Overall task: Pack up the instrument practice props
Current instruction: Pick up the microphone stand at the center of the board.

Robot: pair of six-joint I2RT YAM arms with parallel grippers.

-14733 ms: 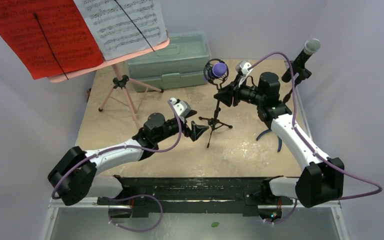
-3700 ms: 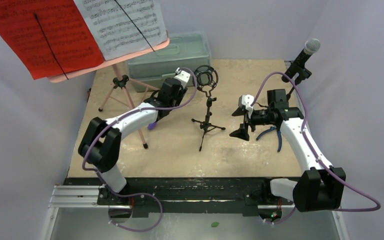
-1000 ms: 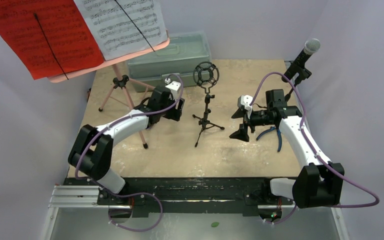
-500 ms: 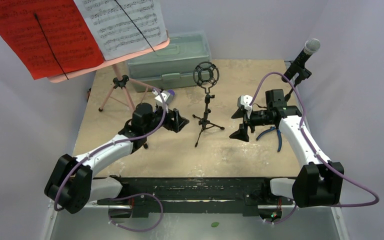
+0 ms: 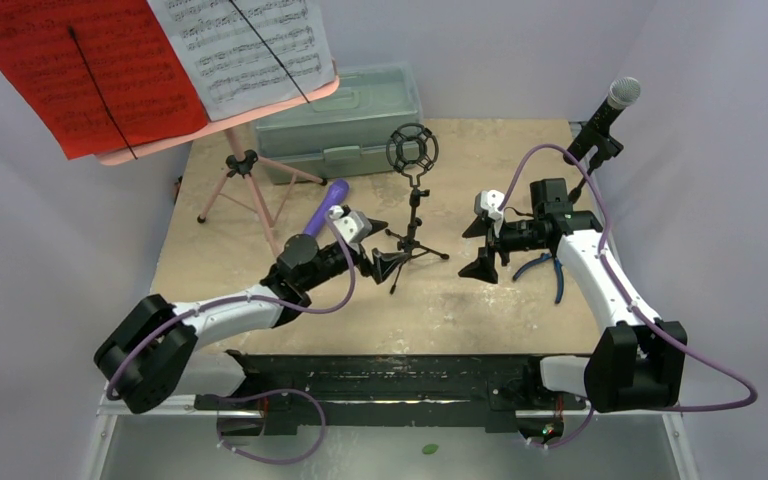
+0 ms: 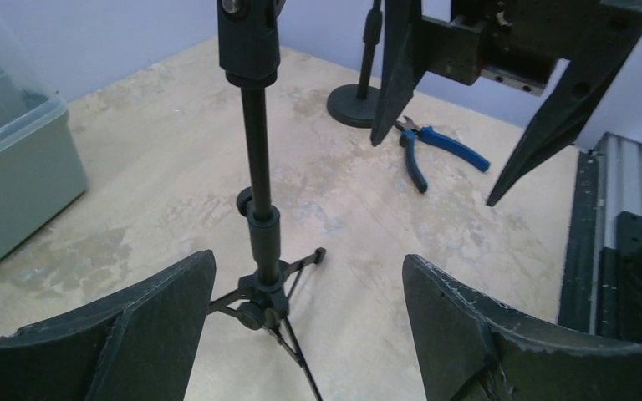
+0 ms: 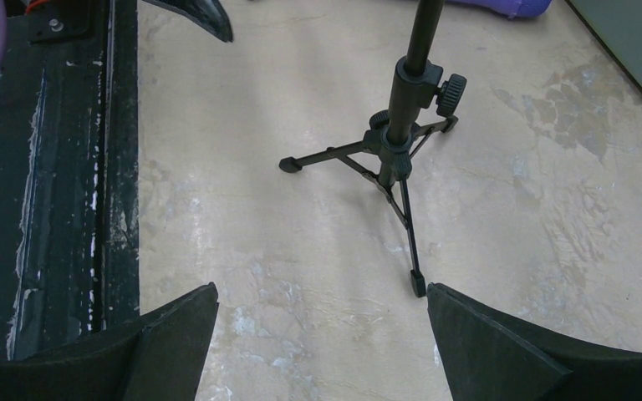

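Observation:
The purple microphone (image 5: 323, 206) lies loose on the table beside the pink tripod (image 5: 251, 190), whose tray (image 5: 290, 101) carries a red page (image 5: 80, 70) and a white page (image 5: 245, 45). A small black tripod stand (image 5: 412, 232) with an empty ring mount (image 5: 412, 150) stands mid-table. My left gripper (image 5: 385, 250) is open, with the stand's pole (image 6: 255, 167) just ahead between the finger lines (image 6: 308, 261). Facing the same stand (image 7: 393, 150) from the right, my right gripper (image 5: 475, 250) is open and empty (image 7: 322, 292). The black silver-headed microphone (image 5: 615, 100) sits on its stand at the far right.
A grey-green plastic case (image 5: 345, 120) sits closed at the back. Blue-handled pliers (image 5: 550, 270) lie under the right arm, also seen as pliers (image 6: 435, 150). The right mic stand's round base (image 6: 355, 104) is behind them. A black rail (image 5: 390, 375) runs along the near edge.
The left arm pulled back from near the case toward the front, leaving the purple microphone lying on the table. Its jaws are open and now face the small stand. The right arm moved down and aside, and its gripper opened.

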